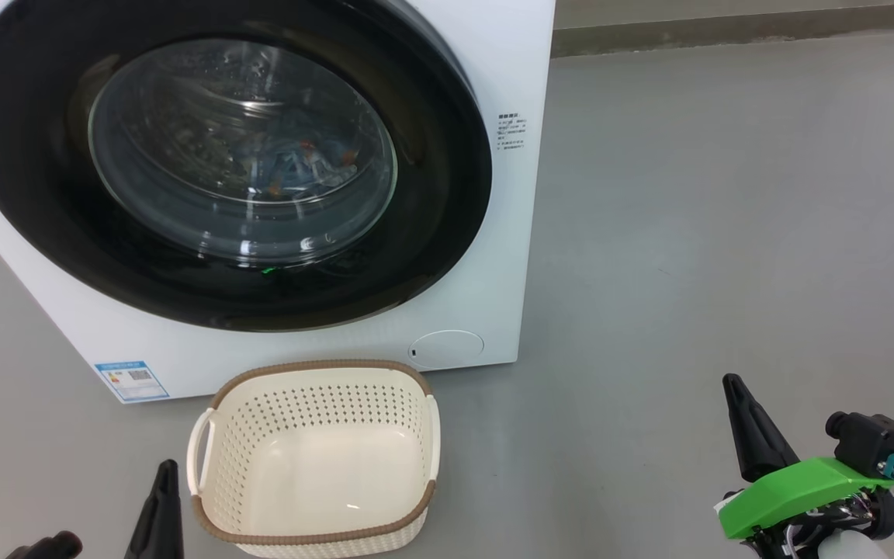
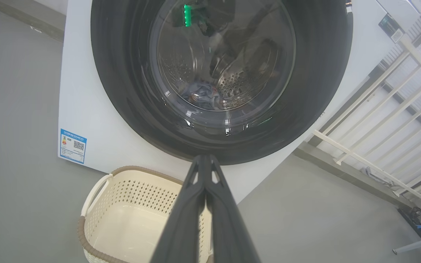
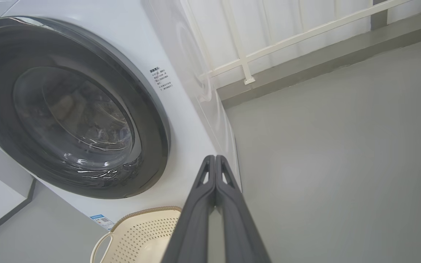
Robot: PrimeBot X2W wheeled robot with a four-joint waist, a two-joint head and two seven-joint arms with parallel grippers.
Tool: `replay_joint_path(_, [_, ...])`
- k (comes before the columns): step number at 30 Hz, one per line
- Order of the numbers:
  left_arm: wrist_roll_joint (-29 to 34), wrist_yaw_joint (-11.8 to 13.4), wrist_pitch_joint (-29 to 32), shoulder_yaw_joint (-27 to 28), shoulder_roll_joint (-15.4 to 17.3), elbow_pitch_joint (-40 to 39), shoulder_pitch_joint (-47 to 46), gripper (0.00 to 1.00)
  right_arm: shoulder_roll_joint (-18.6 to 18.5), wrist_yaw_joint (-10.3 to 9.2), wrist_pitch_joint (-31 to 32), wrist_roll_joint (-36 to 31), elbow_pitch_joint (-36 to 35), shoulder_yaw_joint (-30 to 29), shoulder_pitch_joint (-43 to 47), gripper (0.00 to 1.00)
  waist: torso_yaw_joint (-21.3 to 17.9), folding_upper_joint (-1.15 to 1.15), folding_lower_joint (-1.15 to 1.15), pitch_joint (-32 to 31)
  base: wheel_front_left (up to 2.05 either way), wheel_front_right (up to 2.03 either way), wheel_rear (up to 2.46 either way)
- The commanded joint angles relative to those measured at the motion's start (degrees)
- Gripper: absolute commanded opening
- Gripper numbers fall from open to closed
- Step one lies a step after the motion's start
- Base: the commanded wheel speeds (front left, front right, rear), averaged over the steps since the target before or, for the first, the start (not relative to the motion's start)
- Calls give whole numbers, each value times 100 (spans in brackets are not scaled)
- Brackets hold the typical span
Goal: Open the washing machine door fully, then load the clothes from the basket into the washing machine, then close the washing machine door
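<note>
The washing machine (image 1: 493,256) stands ahead with its round black door (image 1: 43,194) flush against the front. Through the glass window the light blue clothes (image 1: 299,167) with orange marks lie inside the drum, also seen in the left wrist view as clothes (image 2: 203,95). The cream basket (image 1: 315,458) sits on the floor before the machine with nothing in it. My left gripper (image 1: 164,470) is shut beside the basket's left handle, its fingers (image 2: 196,204) pressed together. At the lower right my right gripper (image 1: 734,384) hangs shut over the floor, fingers (image 3: 210,190) touching.
Grey floor (image 1: 687,233) spreads to the right of the machine. A low kerb (image 1: 726,31) runs along the back. A white railing (image 3: 269,47) stands behind it. A blue energy sticker (image 1: 130,380) and a round white flap (image 1: 447,348) mark the machine's lower front.
</note>
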Motion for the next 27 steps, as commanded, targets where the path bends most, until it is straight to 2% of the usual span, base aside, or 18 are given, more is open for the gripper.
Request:
replay_joint_path(1, [-123, -25, 47, 117, 77, -114, -209, 0, -26, -9, 42, 189, -177, -52, -178, 0, 3, 0, -1, 1, 0, 0, 0])
replay_joint_path(27, [-1279, -72, 458, 398, -115, -103, -328, 0, 83, -17, 457, 1598, -324, -335, -135, 0, 55, 0, -1, 11, 0, 0, 0])
